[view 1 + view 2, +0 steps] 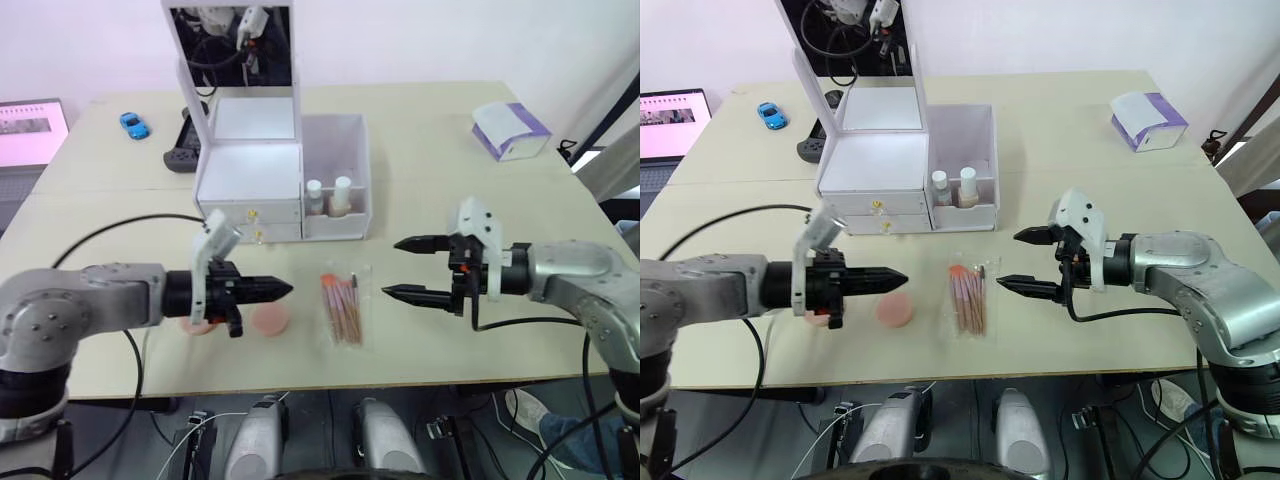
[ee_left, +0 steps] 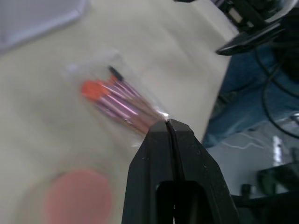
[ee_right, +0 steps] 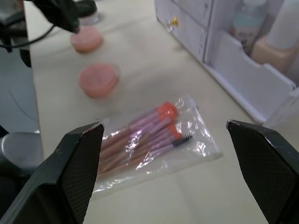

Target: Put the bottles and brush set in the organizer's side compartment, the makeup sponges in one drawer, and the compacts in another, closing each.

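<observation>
On the table (image 1: 420, 330), front middle: brush set (image 1: 341, 306), bagged in clear plastic, lying flat, orange tips toward the organizer
Left gripper (image 1: 284, 289): fingers pressed together, nothing in them, hanging well above the table, tip pointing at the brush set from the left
Right gripper (image 1: 398, 268): fingers spread wide apart, empty, just right of the brush set, aimed at it
Makeup sponges: one pink round one (image 1: 270, 319) right under the left gripper's tip, second one (image 1: 199, 326) mostly hidden behind that arm
Organizer (image 1: 250, 180): white, mid-table behind the brush set, lid with mirror standing up, both drawers look pushed in
Side compartment (image 1: 345, 175): right side of the organizer, two bottles (image 1: 328, 196) standing upright in its front part
Other stuff: tissue pack (image 1: 510, 131) back right, blue toy car (image 1: 133, 125) and a black controller (image 1: 186, 148) back left, laptop (image 1: 30, 135) at the far left edge
</observation>
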